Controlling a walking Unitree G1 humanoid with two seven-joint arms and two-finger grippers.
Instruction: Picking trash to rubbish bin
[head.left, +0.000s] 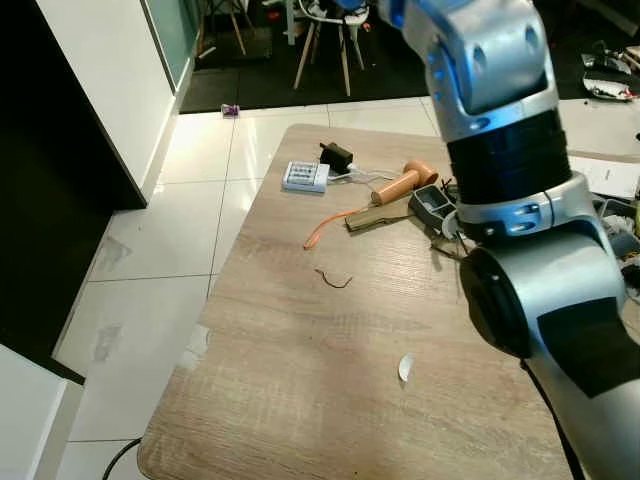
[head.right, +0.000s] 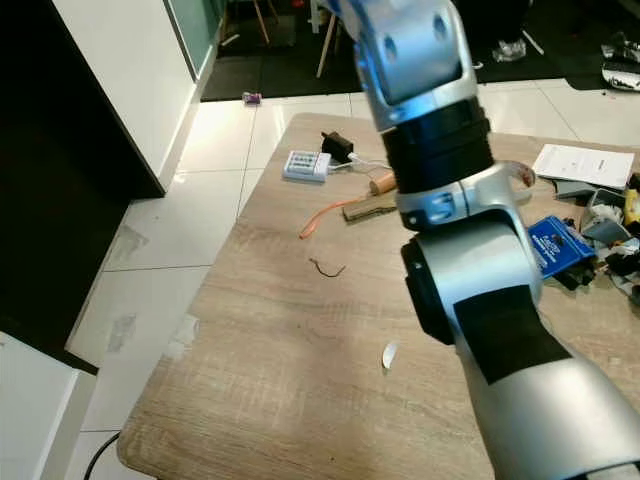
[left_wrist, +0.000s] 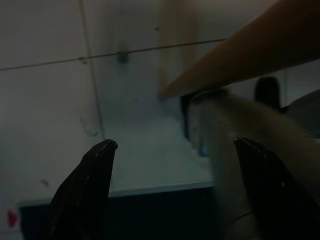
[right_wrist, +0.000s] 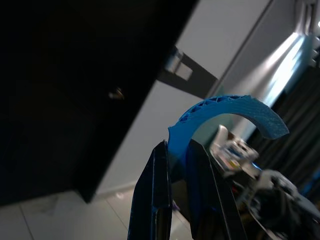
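The robot's silver right arm (head.left: 520, 230) rises close to the head camera, reaching up and away over a pale wood-grain worktop (head.left: 300, 400). At its end, seen from the wrist, the right hand (right_wrist: 175, 150) is clamped on a curved blue latticed plastic strip (right_wrist: 225, 112), held aloft with a dark doorway and pale wall behind. So one piece of trash appears picked up but not yet dropped; no rubbish bin can be made out.

Nearest on the worktop lies a small white scrap (head.left: 405, 368), then a thin dark bent wire (head.left: 333, 278), then an orange cord (head.left: 325, 226) among clutter at the far end.

The left hand (left_wrist: 175, 155) hangs with fingers apart beside the worktop edge above pale floor tiles.
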